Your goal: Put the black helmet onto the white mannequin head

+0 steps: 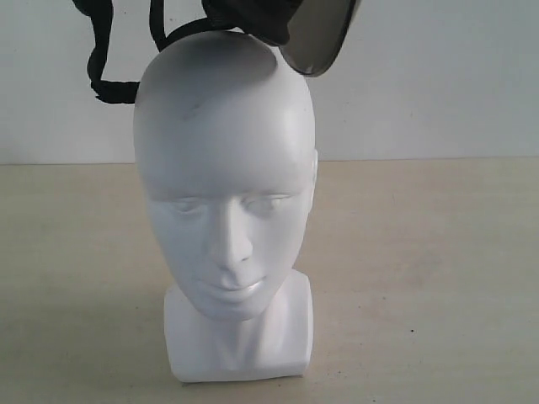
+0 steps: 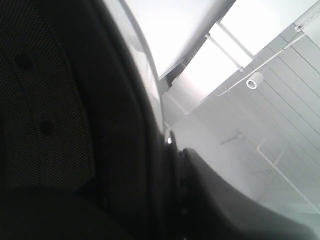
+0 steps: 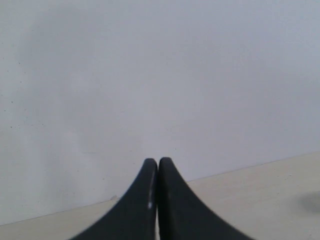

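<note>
helmet over the crown, room on every side

helmet work from my side: my left claw point(image 2: 171, 162) is clamped on the rim of the black helmet point(image 1: 253, 18), its mesh lining point(image 2: 45, 110) filling the left part of my wrist view. the helmet hangs at the top edge of the exterior view, right over the crown of the white mannequin head point(image 1: 223, 168); whether they touch i cannot tell. the visor point(image 1: 324, 34) juts past the head's side and a strap point(image 1: 118, 91) dangles beside the other. the head stands upright on the table point(image 1: 438, 278), bare all round. my right claw point(image 3: 158, 167) is pressed closed, empty.
</note>
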`<state>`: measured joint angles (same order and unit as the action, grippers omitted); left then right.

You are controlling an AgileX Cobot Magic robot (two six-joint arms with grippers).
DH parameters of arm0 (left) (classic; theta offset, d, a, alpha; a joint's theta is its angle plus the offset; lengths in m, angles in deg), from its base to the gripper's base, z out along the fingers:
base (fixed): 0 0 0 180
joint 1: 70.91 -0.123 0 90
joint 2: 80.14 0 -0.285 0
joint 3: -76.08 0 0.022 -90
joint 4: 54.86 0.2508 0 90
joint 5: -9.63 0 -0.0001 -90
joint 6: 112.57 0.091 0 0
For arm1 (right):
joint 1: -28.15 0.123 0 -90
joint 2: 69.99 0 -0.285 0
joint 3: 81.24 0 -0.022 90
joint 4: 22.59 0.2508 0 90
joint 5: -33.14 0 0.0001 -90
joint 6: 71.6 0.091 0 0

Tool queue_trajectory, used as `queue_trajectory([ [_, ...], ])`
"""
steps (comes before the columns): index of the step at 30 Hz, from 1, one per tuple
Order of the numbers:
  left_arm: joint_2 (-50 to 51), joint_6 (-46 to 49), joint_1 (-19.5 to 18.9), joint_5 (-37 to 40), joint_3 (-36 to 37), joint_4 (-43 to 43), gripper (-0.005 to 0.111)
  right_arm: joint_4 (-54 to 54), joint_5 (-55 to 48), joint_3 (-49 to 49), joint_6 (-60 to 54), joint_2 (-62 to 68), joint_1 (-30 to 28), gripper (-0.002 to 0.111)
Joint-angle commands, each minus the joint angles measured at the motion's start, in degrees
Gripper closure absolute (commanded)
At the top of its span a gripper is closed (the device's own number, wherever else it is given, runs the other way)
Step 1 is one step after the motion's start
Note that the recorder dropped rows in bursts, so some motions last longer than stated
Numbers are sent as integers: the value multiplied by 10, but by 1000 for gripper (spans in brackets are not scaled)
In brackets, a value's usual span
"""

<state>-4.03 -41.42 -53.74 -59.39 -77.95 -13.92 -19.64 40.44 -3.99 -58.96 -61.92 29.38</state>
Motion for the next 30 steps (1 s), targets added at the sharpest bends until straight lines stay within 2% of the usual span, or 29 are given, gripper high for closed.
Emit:
queue_trajectory([
  [1,0,17,2,-10,-22,-14,102,-1,6,0,8,-3,-1,109],
  [11,42,17,6,-10,-108,4,102,-1,2,0,8,-3,-1,109],
  [17,87,22,62,-10,-128,-13,102,-1,-3,0,8,-3,-1,109],
  [20,103,34,75,-10,-132,-14,102,-1,-12,0,8,-3,-1,109],
  [30,110,78,74,-10,-104,8,102,-1,-27,0,5,-3,-1,109],
])
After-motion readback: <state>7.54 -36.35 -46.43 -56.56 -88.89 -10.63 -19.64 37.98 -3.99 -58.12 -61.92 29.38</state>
